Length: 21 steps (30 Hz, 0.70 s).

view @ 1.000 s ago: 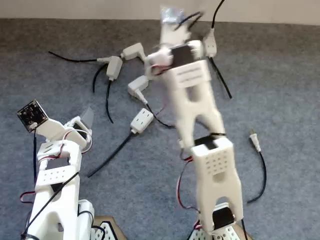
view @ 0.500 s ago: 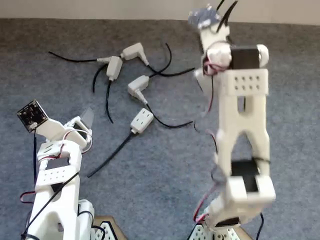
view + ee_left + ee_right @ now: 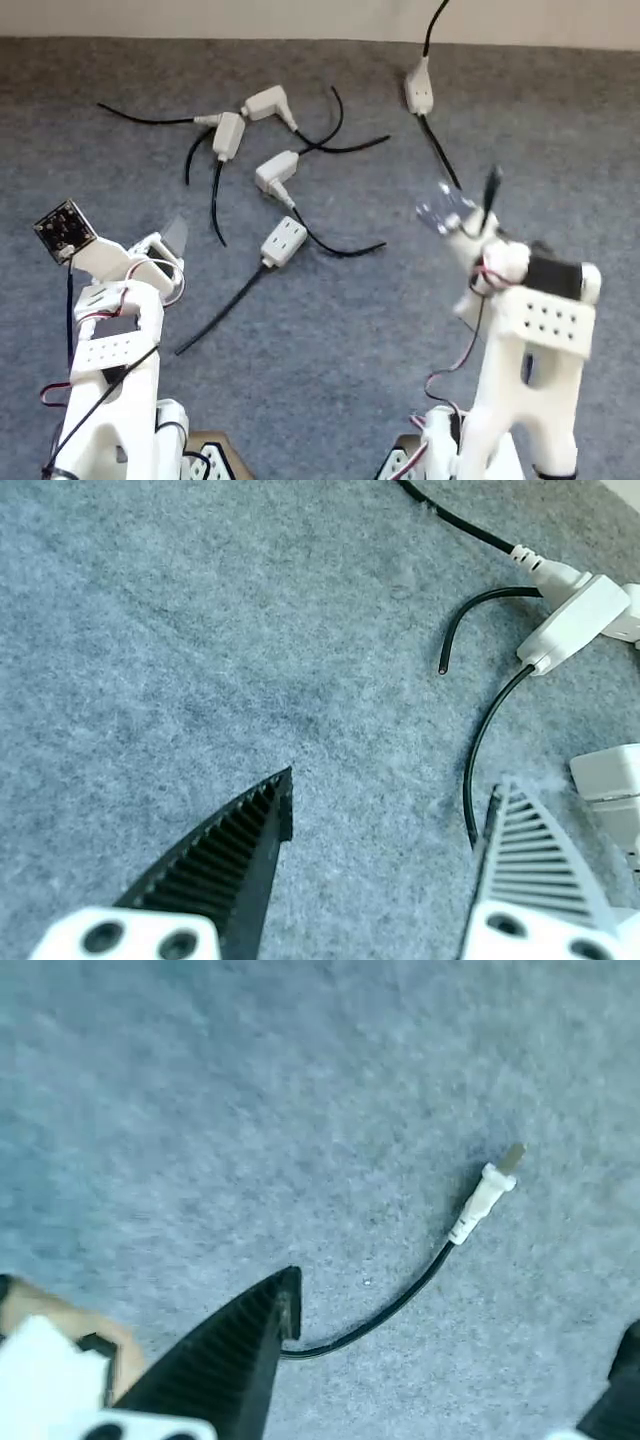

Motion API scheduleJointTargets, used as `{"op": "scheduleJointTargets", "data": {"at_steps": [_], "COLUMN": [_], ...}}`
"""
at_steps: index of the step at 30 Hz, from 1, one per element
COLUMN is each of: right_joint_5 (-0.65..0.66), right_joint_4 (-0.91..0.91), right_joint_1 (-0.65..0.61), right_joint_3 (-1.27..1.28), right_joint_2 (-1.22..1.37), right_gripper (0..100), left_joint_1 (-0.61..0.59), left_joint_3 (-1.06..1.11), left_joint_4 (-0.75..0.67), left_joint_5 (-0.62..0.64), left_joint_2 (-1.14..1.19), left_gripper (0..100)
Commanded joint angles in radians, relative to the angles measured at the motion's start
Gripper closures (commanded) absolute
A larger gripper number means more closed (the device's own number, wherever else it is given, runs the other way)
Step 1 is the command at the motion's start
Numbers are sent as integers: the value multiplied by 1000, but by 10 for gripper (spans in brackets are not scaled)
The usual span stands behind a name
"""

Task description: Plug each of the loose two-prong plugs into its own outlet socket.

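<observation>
The left arm (image 3: 110, 340) stands at 8 o'clock on the grey worktop (image 3: 330, 340). The left claw (image 3: 395, 783) is spread wide over bare carpet and holds nothing. Near it lies a white block (image 3: 590, 610) with a small plug body (image 3: 545, 572) seated against one end, and black cords run from both.

The right arm (image 3: 530, 320) stands at 4 o'clock. The right claw (image 3: 460, 1305) is also wide open and empty. On the carpet under it lies a loose plug (image 3: 485, 1192), prongs pointing away from its thin black cord (image 3: 390, 1310), which curves back past one finger. The plug touches neither finger.

Just left of the middle of the high view lies a socket (image 3: 283, 240), slots facing up, with a cord trailing off toward 7 o'clock. At 12 o'clock from it lies an angled white piece (image 3: 275, 170). Another white piece (image 3: 268, 102) lies further toward 12, just beside the block, with black cords crossing between them. Well apart, at 1 o'clock on the worktop, lies a last white piece (image 3: 418, 88) with cords at both ends. I cannot tell whether these three pieces are plugs or sockets.
</observation>
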Motion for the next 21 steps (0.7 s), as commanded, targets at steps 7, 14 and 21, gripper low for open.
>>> {"op": "scheduleJointTargets", "data": {"at_steps": [7, 14, 21], "right_joint_5": [201, 204, 68], "right_joint_4": [-739, -977, -980], "right_joint_1": [122, 154, 110], "right_joint_3": [588, 725, 671], "right_joint_2": [-76, -73, -59], "right_gripper": [552, 552, 629], "left_joint_1": [13, 15, 15], "left_joint_3": [-33, -31, -31], "left_joint_4": [-21, -21, -21], "left_joint_5": [3, 3, 3], "left_joint_2": [-24, -24, -24], "left_gripper": [695, 695, 695]}}
